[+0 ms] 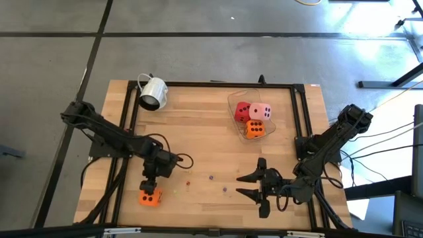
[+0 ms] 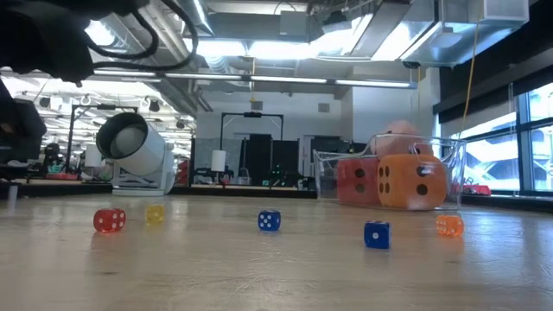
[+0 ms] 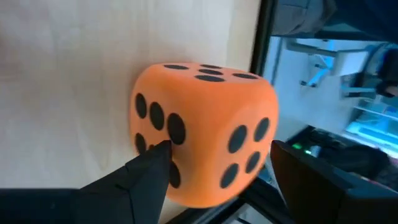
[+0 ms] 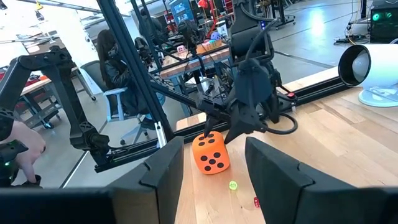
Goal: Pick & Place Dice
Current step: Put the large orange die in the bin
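At the table's seven o'clock, the left gripper (image 1: 151, 187) straddles the last orange die (image 1: 150, 197), fingers spread (not yet closed). Three dice sit in the clear tub (image 1: 232, 106) at one o'clock; the right gripper (image 1: 254, 186) waits open.

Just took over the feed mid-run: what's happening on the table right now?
The left gripper is down over the orange die at the table's near-left edge, fingers open on either side of it, not yet closed. The other three dice, red, pink and orange, already sit in the clear container. The right gripper waits open over the near-right of the table. A white lamp stands on its base.
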Tool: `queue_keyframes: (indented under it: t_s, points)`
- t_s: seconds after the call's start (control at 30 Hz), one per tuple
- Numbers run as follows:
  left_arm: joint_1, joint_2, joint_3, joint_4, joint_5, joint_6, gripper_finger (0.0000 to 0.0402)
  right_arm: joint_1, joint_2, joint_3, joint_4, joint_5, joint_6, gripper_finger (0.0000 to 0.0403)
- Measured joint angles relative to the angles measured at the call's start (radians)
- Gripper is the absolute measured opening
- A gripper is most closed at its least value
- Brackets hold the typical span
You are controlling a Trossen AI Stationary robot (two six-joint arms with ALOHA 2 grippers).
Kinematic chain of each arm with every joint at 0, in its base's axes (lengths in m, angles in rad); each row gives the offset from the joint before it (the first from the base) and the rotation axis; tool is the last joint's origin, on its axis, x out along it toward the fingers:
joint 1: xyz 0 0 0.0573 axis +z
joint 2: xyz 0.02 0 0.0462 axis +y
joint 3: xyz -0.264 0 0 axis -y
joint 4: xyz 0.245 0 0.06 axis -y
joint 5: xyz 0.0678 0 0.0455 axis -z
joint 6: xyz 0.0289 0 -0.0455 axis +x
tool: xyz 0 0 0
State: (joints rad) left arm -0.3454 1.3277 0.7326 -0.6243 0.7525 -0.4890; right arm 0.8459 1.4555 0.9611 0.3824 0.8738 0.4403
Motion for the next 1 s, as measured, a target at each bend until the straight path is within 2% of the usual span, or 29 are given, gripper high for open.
queue_keyframes:
  t_s: [0.17, 0.43, 0.7, 0.83, 1.0]
  points:
    - [-0.042, 0.0, 0.0, -0.003, -0.103, -0.007, 0.0267, 0.0, 0.0, 0.0, 0.0, 0.0, -0.002, 0.0173]
    - [-0.076, 0.002, -0.027, 0.034, -0.124, -0.071, 0.0267, 0.0, 0.0, 0.0, 0.016, 0.0, -0.005, 0.0173]
    - [-0.078, 0.003, -0.161, 0.328, -0.062, -0.149, 0.0261, 0.0, 0.0, 0.0, 0.022, -0.003, -0.007, 0.0173]
    - [-0.079, 0.004, -0.186, 0.378, -0.067, -0.146, 0.0225, 0.0, 0.0, 0.0, 0.022, -0.003, -0.011, 0.0173]
    - [-0.079, 0.005, -0.188, 0.385, -0.075, -0.117, 0.0143, 0.0, 0.0, 0.0, 0.022, -0.002, -0.014, 0.0173]
